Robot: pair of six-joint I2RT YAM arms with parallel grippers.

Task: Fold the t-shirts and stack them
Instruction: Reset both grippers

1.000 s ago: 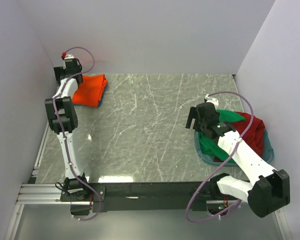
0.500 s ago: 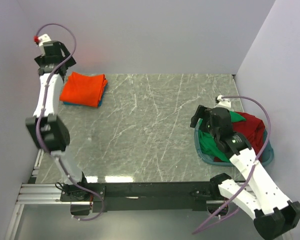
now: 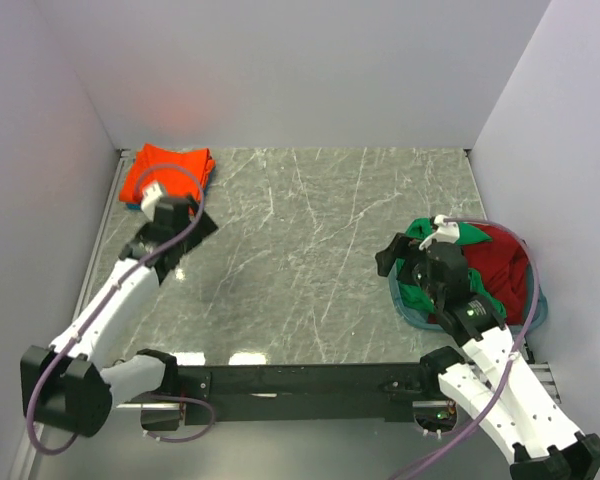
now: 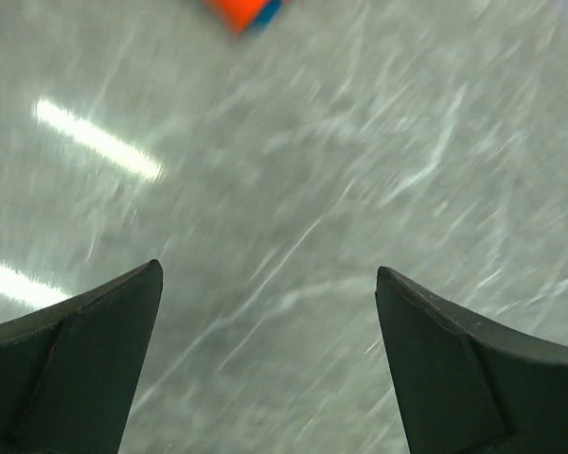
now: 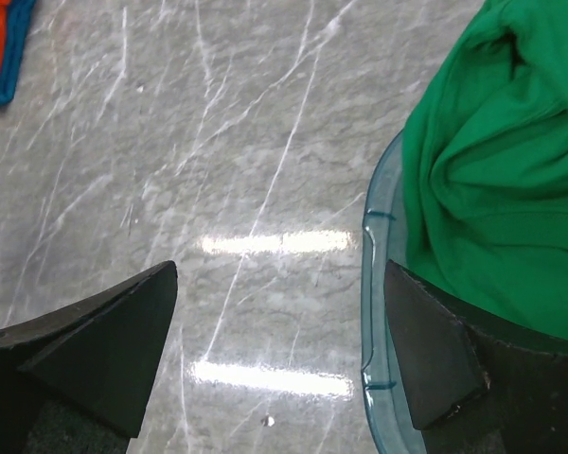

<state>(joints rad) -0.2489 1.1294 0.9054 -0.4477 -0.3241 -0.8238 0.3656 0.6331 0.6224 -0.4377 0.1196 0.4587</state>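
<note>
A folded bright orange t-shirt (image 3: 168, 172) lies at the back left of the table, on top of a teal blue t-shirt of which only an edge shows (image 5: 14, 47). Both appear as a blurred corner in the left wrist view (image 4: 241, 11). A crumpled green t-shirt (image 3: 418, 290) and a dark red t-shirt (image 3: 500, 265) lie in the basket (image 3: 536, 305) at the right. My left gripper (image 3: 187, 234) is open and empty over bare table, just in front of the orange stack. My right gripper (image 3: 388, 258) is open and empty at the basket's left rim (image 5: 371, 284), with the green shirt (image 5: 492, 170) beside its right finger.
The grey marble table (image 3: 300, 250) is walled at the back and both sides. The basket sits close to the right wall. Bright light reflections lie on the table surface (image 5: 275, 244).
My left arm has swung up from the back left corner to above the table in front of the orange stack. My right arm has drawn back slightly along the basket's left edge.
</note>
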